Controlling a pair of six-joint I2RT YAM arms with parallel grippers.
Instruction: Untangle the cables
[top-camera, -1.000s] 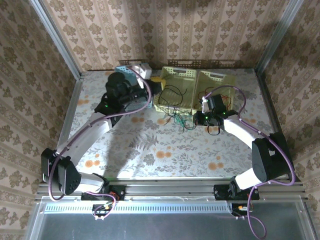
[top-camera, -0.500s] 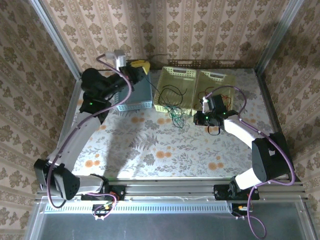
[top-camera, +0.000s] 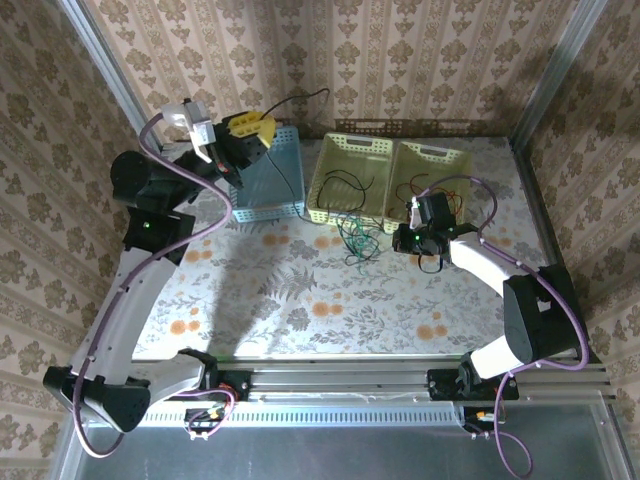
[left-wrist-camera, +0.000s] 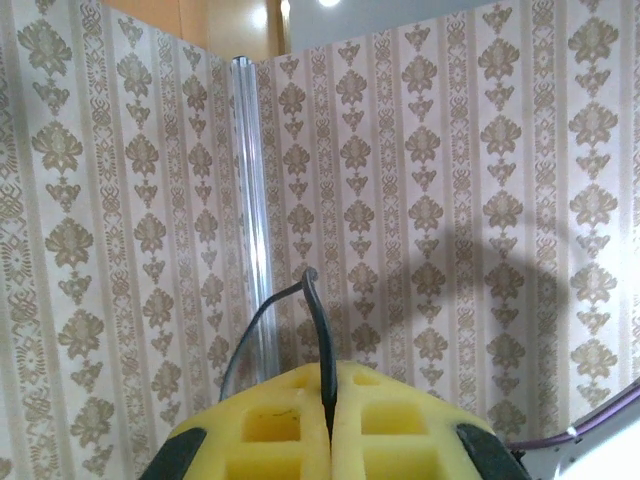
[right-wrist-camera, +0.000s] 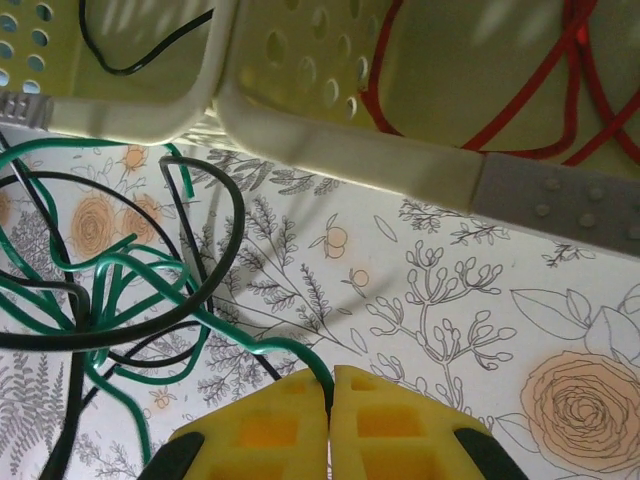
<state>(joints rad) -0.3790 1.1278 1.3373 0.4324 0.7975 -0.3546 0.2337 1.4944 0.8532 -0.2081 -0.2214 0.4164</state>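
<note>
Separation step: the thin black cable (left-wrist-camera: 322, 340) is pinched in the raised left tool (left-wrist-camera: 330, 412), the thin green cable (right-wrist-camera: 255, 342) is pinched in the right tool (right-wrist-camera: 330, 400) low over the floral worktop (top-camera: 300, 300), and further drawing apart of the loose knot (top-camera: 352, 238) is judged to be required.

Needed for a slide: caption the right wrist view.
Right tool clamps a green cable leading into a tangle with a black cable, below two yellow baskets.

Both arms, left (top-camera: 135, 295) and right (top-camera: 487, 264), have white tubular links, bulky black joint housings and a loose purple cable (top-camera: 492, 208) looping alongside. A small green light (top-camera: 146, 224) glows on the right one. The yellow block fingers (left-wrist-camera: 265, 432) carry square recesses.
</note>
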